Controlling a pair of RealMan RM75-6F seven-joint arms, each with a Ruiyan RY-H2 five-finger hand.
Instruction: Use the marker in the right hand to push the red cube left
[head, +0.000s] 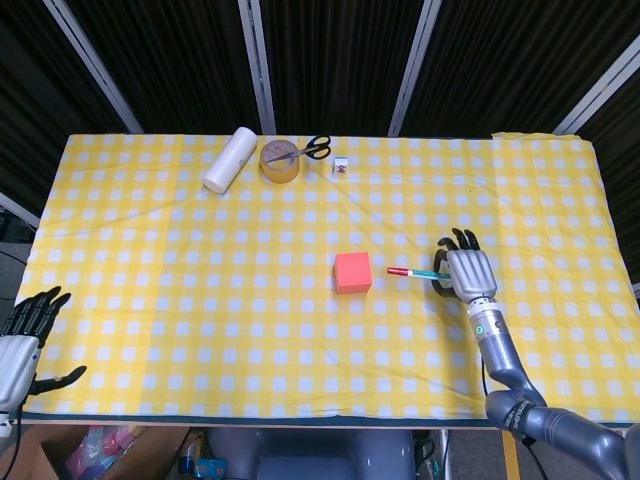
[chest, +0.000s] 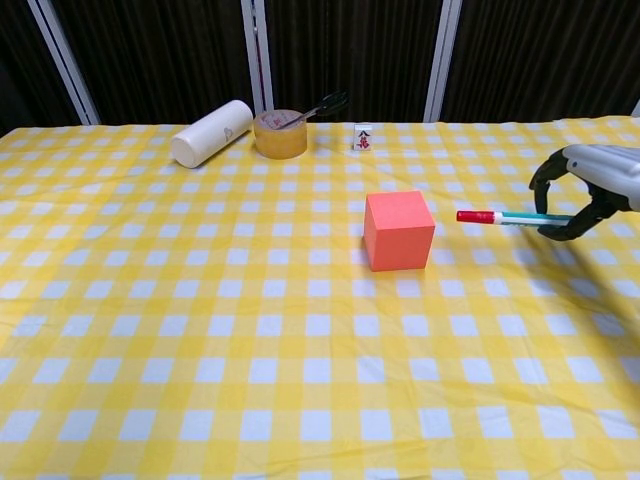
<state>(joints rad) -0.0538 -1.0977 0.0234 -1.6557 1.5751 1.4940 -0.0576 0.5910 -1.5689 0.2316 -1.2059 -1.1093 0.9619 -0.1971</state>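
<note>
My right hand (head: 468, 275) holds the marker (head: 414, 272), red tip pointing at the red cube (head: 353, 272) mid-desk, apart from it. My left hand (head: 20, 335) hangs over the desk's (head: 150, 300) front-left corner, fingers spread.
</note>
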